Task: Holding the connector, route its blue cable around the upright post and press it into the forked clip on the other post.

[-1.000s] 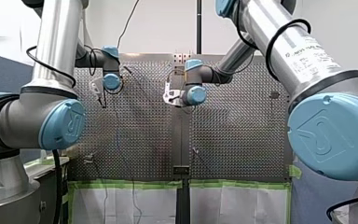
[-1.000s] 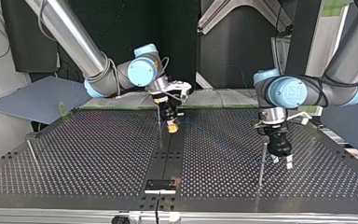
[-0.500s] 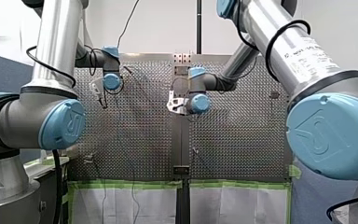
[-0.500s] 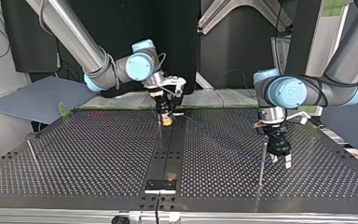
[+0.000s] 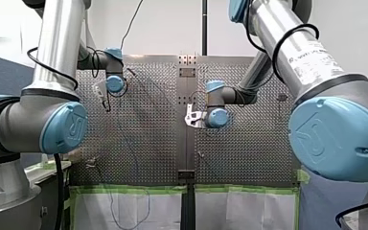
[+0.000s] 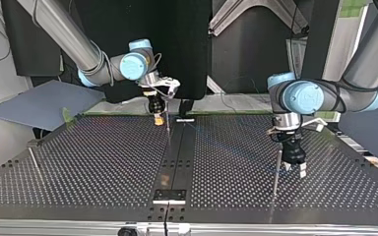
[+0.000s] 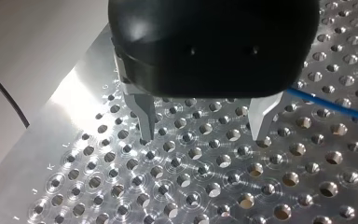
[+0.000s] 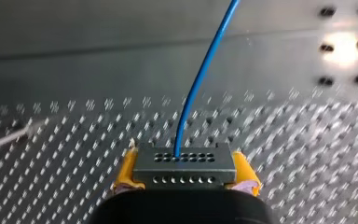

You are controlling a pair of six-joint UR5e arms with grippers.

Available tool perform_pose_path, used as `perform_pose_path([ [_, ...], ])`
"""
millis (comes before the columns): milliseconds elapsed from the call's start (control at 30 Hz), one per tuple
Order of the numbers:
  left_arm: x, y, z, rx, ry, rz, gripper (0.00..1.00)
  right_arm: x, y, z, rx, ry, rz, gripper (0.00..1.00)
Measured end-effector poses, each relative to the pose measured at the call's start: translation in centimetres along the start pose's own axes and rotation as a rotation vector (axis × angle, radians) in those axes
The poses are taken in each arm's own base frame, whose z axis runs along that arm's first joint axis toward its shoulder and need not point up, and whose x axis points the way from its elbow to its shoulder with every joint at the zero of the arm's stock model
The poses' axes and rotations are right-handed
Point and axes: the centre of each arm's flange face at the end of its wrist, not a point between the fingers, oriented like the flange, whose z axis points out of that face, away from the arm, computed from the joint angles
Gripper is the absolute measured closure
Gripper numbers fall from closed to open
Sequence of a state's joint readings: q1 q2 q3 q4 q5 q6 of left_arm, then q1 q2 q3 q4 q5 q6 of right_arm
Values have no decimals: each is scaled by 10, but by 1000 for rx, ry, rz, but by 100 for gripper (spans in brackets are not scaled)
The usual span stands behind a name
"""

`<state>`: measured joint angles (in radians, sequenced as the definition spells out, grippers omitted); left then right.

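Note:
In the right wrist view a grey connector [image 8: 184, 171] with rows of small holes sits between yellow pads [image 8: 125, 173], my right gripper [image 8: 184, 163] shut on it. Its blue cable [image 8: 196, 84] rises from the connector's face and runs ahead over the plate. In the top view my right gripper [image 6: 158, 117] hangs at the plate's far edge, just left of a thin upright post [image 6: 168, 129]. My left gripper [image 7: 203, 136] stands open over the holes with nothing between its metal fingers [image 7: 144, 120]; the blue cable [image 7: 336, 106] passes beside it. A second post [image 6: 277, 168] stands next to my left gripper [image 6: 295, 168].
The perforated plate [image 6: 93, 167] has a dark centre strip [image 6: 177, 162] with a small bracket [image 6: 169, 195] near the front edge. A third thin post [image 6: 33, 158] stands at the top view's left. A grey board [image 6: 39, 103] lies beyond the plate's far left corner.
My right gripper has carried the connector toward the top view's left and further back, past the thin post. My left gripper has stayed almost still beside its post.

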<state>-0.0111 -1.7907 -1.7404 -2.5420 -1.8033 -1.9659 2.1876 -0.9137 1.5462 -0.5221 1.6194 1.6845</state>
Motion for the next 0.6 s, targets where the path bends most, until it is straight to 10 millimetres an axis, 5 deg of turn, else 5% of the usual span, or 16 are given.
perform_pose_path([
  [600,0,0,0,-1,-3,-3,1,-40,94,-19,-129,2,40,100],
])
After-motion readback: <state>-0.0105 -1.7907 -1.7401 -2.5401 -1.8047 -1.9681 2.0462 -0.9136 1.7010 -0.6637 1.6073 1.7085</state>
